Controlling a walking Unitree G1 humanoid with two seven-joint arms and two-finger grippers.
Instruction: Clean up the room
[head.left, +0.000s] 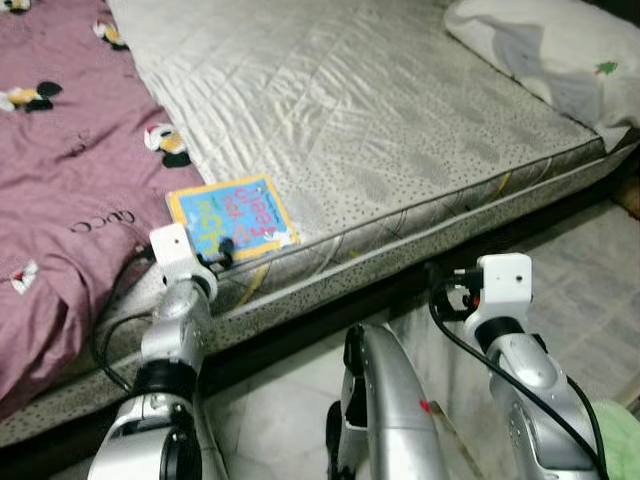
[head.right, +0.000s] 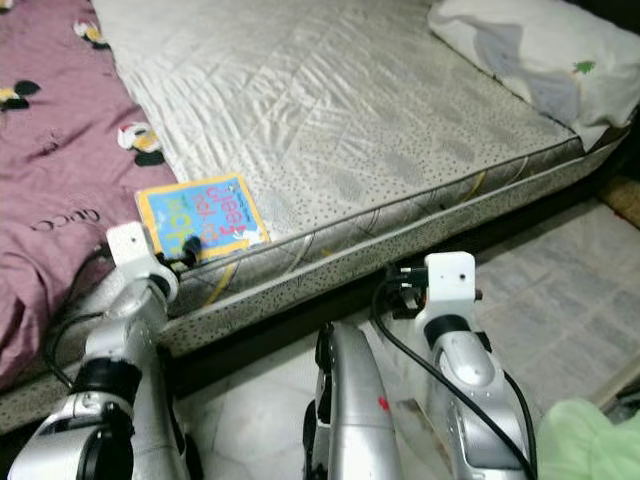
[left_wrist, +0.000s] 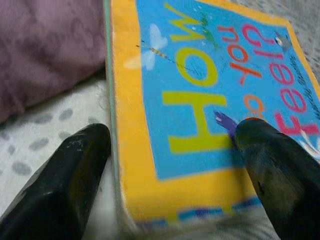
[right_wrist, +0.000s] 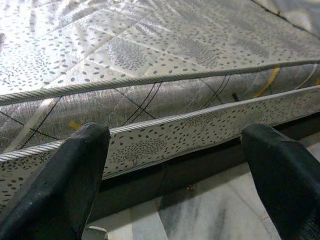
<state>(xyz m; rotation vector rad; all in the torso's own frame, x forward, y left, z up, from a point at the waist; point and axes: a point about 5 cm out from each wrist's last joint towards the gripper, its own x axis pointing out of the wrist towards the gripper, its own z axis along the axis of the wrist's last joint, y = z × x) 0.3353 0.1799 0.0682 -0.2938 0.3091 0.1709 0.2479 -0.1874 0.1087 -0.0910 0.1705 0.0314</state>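
Your mattress (head.left: 380, 110) is sitting bare beside a purple blanket (head.left: 60, 170) reading "gucci". At its edge the yellow-bordered blue book (head.left: 232, 217) is showing "How", "do you", "Feel". Left pincer (left_wrist: 170, 150) is spread apart around its corner; right pincer (right_wrist: 175, 165) is hanging wide apart.

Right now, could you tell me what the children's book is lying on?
The children's book lies flat on the grey quilted mattress, at its front edge beside the purple sheet. The left gripper straddles its corner, open. The mattress beneath the book is bare.
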